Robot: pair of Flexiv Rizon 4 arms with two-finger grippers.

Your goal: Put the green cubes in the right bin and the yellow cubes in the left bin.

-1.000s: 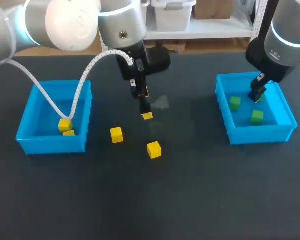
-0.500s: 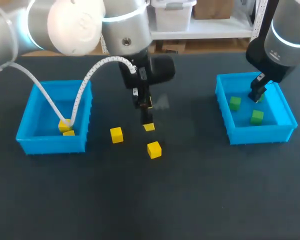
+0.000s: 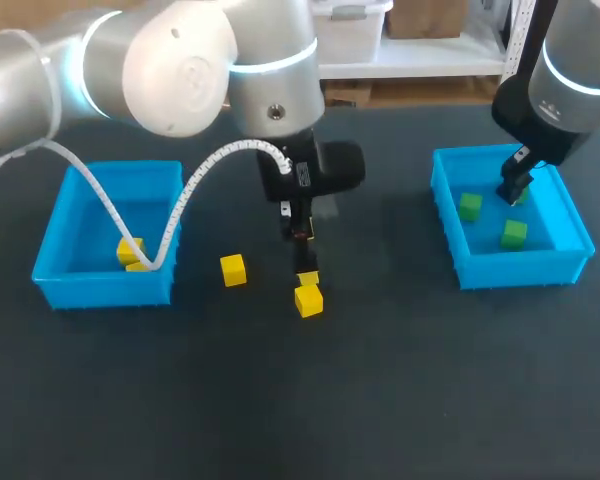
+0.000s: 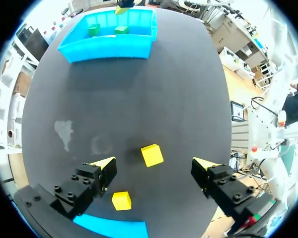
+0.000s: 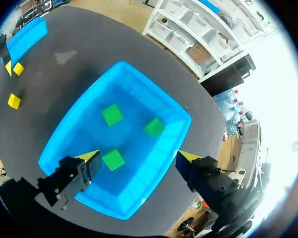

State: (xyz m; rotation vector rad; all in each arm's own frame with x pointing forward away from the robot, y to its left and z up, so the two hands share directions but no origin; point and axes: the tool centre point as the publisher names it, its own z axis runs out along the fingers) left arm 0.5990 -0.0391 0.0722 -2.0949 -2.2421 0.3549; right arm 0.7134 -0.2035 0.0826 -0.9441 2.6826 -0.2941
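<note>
**Hidden or unclear**
- Head view: the left pincer (image 3: 306, 272) hangs directly over a yellow cube (image 3: 308, 302) and covers its far edge. Contact cannot be judged from this view.
- A white cable (image 3: 185, 197) crosses the left bin (image 3: 50, 235) and partly covers the yellow cubes inside (image 3: 130, 252); their number is unclear.
- Head view: the right pincer (image 3: 510, 190) hides part of the right bin (image 3: 450, 235). Two green cubes (image 3: 469, 207) show there fully and a third partly; the right wrist view shows three.
- Left wrist view: only one edge of the left bin is visible.

**Pincers**
- Left: fingers apart. The cube sits on the surface (image 3: 380, 380) between them, touching neither.
- Right: fingers apart, above the right bin, holding nothing.

**Orientation**
- The cube has equal sides, so no long axis. It lies flat, edges skewed to the fingers.
- A second yellow cube (image 3: 233, 270) lies between the first and the left bin.
</note>
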